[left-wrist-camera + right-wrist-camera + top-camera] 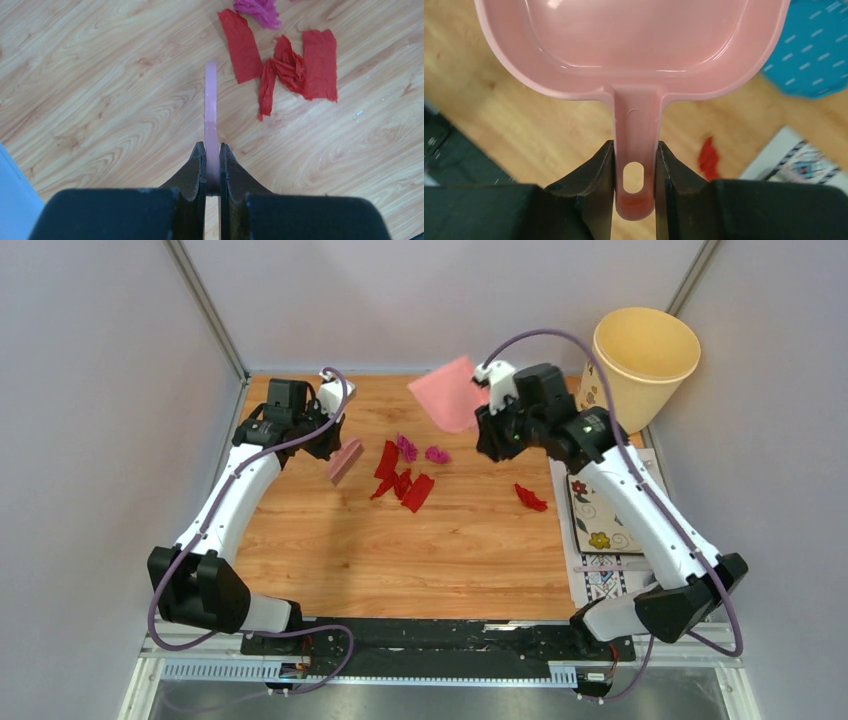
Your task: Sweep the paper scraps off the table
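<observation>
On my table (470, 550), most paper scraps (402, 480) lie clustered mid-table toward the far side. One stray scrap (530, 498) lies well to their right, near the placemat (600, 530) along the right edge. The hand brush (344, 461) in my left gripper (212, 150) sits just left of the cluster. The dustpan (450, 392) in my right gripper (635, 150) is behind and right of the cluster, apparently lifted off the table. A bin (645, 365) stands in the far right corner.

Pale grey walls (100, 390) close in on three sides, with slim metal posts (205, 305) in the back corners. A metal rail (400, 672) runs along the near edge. Light is soft and even. A yellow bin (645, 355) sits right of the right fingers (596, 175).
</observation>
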{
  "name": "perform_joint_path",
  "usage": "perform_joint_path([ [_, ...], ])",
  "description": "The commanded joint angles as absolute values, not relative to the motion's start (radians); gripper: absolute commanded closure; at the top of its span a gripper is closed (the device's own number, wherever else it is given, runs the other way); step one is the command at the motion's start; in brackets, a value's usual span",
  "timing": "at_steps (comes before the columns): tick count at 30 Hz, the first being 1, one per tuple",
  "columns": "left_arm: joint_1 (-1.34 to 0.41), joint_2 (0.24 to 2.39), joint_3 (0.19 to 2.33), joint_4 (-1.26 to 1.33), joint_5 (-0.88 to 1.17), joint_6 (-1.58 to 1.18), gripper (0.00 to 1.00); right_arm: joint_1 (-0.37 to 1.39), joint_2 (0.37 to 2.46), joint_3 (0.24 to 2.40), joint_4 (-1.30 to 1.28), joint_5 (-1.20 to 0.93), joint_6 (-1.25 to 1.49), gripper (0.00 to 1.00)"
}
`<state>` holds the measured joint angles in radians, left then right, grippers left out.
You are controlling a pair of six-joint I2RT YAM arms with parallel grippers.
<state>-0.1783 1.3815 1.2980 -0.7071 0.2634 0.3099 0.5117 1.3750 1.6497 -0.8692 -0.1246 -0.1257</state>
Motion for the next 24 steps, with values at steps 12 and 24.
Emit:
perform_joint_path([
  [12,-0.221,1.355,1.318,-0.684,0.340,0.242,1.00,0.776,1.419,1.257,-1.284,-0.072,0.173,1.00],
  [24,-0.321,1.399,1.353,-0.710,0.333,0.386,1.00,0.845,1.511,1.100,-1.106,0.046,0.284,1.00],
])
